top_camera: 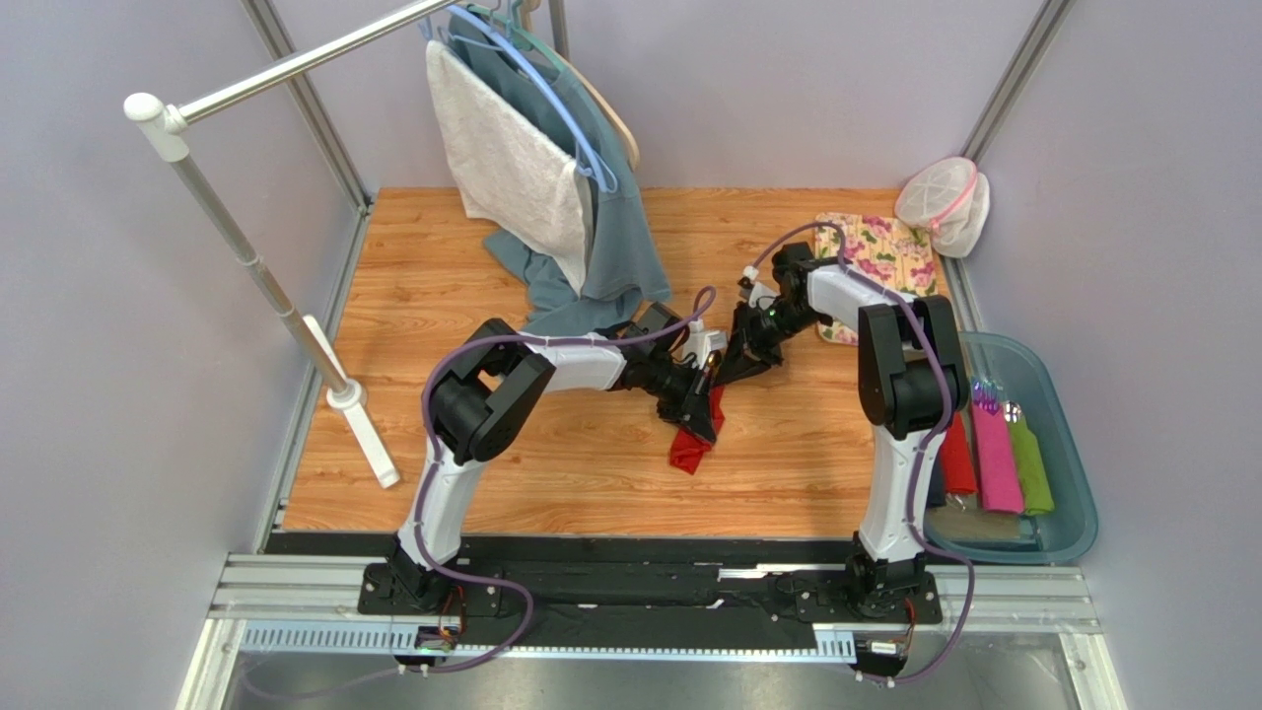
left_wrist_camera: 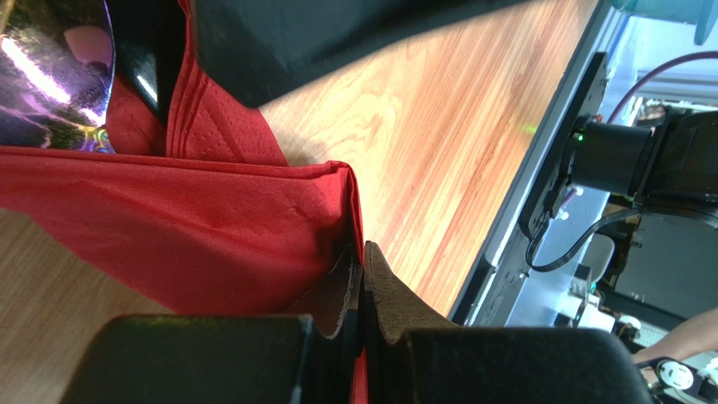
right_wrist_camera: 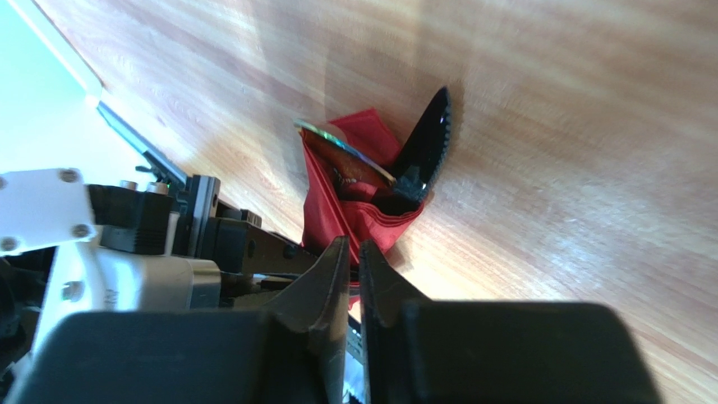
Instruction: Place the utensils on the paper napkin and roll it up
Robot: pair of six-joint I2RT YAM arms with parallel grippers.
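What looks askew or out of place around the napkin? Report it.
The paper napkin is a loose, crooked bundle, not a tidy roll. In the right wrist view a black serrated knife and a shiny utensil poke out of its open end at different angles. The left gripper pinches a folded corner.

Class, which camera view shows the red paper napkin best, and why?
Left wrist: the paper napkin fills much of the left half of the frame, with its folds and embossing clear. Right wrist shows it small, bunched around utensils; the top view shows only a small red patch.
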